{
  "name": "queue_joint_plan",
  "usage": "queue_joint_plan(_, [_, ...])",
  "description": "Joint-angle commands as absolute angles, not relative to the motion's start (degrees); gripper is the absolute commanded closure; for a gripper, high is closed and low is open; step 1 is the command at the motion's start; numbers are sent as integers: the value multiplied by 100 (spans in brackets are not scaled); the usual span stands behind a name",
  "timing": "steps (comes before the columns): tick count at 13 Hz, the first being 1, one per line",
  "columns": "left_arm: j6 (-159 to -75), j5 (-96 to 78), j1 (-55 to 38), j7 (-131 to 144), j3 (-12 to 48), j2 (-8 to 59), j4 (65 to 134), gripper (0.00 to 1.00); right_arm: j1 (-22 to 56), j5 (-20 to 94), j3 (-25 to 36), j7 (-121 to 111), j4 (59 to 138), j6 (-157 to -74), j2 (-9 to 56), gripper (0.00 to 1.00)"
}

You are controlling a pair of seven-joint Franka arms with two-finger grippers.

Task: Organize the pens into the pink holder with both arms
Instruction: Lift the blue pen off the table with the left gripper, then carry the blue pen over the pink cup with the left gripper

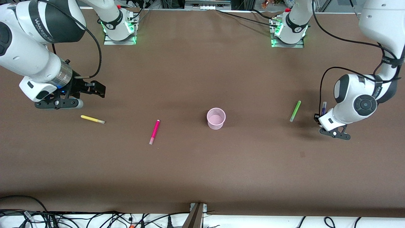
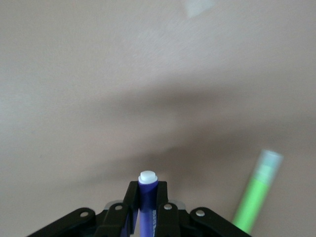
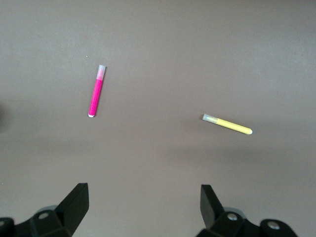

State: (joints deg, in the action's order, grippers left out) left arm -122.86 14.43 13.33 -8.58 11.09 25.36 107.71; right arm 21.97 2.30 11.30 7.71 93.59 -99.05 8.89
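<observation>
The pink holder (image 1: pixel 216 118) stands upright and empty mid-table. My left gripper (image 1: pixel 319 116) is shut on the dark purple pen (image 1: pixel 323 107), which is gripped with its pale end sticking out between the fingers in the left wrist view (image 2: pixel 147 195). The light green pen (image 1: pixel 295 111) lies on the table beside that gripper and also shows in the left wrist view (image 2: pixel 254 197). My right gripper (image 1: pixel 96 88) is open and empty over bare table by the yellow pen (image 1: pixel 92 119). The magenta pen (image 1: pixel 154 131) lies between the yellow pen and the holder. The right wrist view shows both the magenta pen (image 3: pixel 96 94) and the yellow pen (image 3: pixel 228 124).
The brown table (image 1: pixel 202 177) carries only the pens and the holder. The arm bases (image 1: pixel 119 28) stand along the edge farthest from the front camera. Cables hang past the nearest edge.
</observation>
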Motion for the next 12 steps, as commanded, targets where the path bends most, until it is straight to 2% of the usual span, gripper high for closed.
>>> queue_joint_plan(1, [-10920, 1143, 1336, -984, 1431, 2514, 9785, 100, 2215, 158, 1143, 650, 9237, -9853, 1185, 0])
queue_joint_plan(4, [-10215, 330, 1319, -932, 1827, 2514, 9230, 100, 2215, 193, 1143, 642, 9237, -9844, 1204, 0])
queue_joint_plan(7, [-10098, -351, 1283, -923, 2476, 2522, 9009, 100, 2206, 211, 1143, 642, 9237, -9835, 1213, 0])
queue_joint_plan(9, [-10282, -578, 1266, -993, 2942, 2680, 8852, 100, 2206, 220, 1143, 633, 9237, -9835, 1213, 0])
queue_joint_plan(12, [-11308, -1027, 1231, -1028, 3522, 2952, 8833, 100, 2206, 229, 1143, 668, 9237, -9835, 1318, 0])
